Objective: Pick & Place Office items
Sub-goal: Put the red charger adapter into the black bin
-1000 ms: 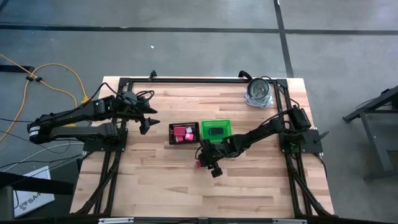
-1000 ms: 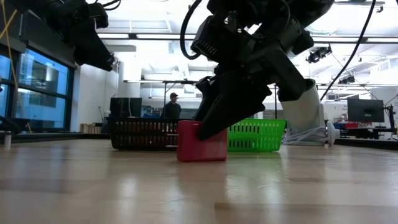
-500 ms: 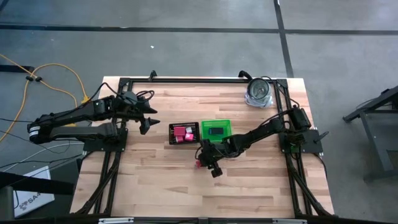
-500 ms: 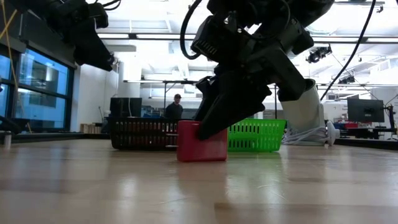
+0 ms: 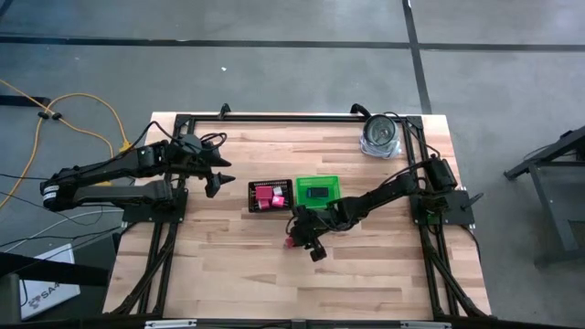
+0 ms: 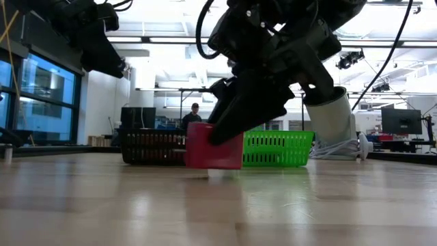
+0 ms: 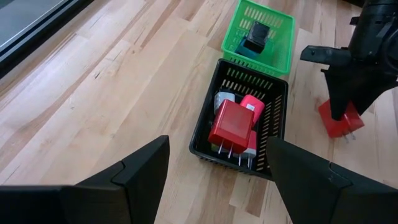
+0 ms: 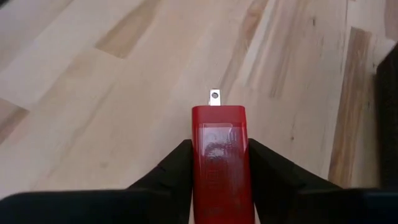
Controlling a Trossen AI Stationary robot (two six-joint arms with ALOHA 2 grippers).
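Note:
A red plug-like block (image 6: 205, 147) with metal prongs (image 8: 214, 96) sits in my right gripper (image 5: 302, 239), just above the table in front of the two trays. The gripper is shut on it. My left gripper (image 5: 217, 183) hangs open in the air to the left of the black mesh tray (image 5: 250, 196). In the left wrist view, that tray (image 7: 202, 146) holds a red block (image 7: 231, 122), a pink block (image 7: 254, 106) and a pale piece. The green bin (image 7: 278, 15) holds a teal-and-black piece (image 7: 254, 36). My right gripper pinches the red block (image 8: 219, 149) between its two fingers (image 8: 175, 168), one on each broad face. The prongs point away from the wrist. The fingers come slanting down from the table's right (image 6: 235, 116). The block is lifted just clear of the table, slightly tilted.
A shiny silver round object (image 5: 381, 135) stands at the table's far right corner. The black tray and the green bin (image 5: 318, 179) sit side by side at mid-table. Bare wood (image 5: 238, 274) stretches along the near side. A person (image 6: 192, 116) shows far off in the room.
My right gripper has risen a little and shifted slightly toward the table's left, still shut. The red block, which stood on the table, is now lifted just clear of it and tipped slightly.

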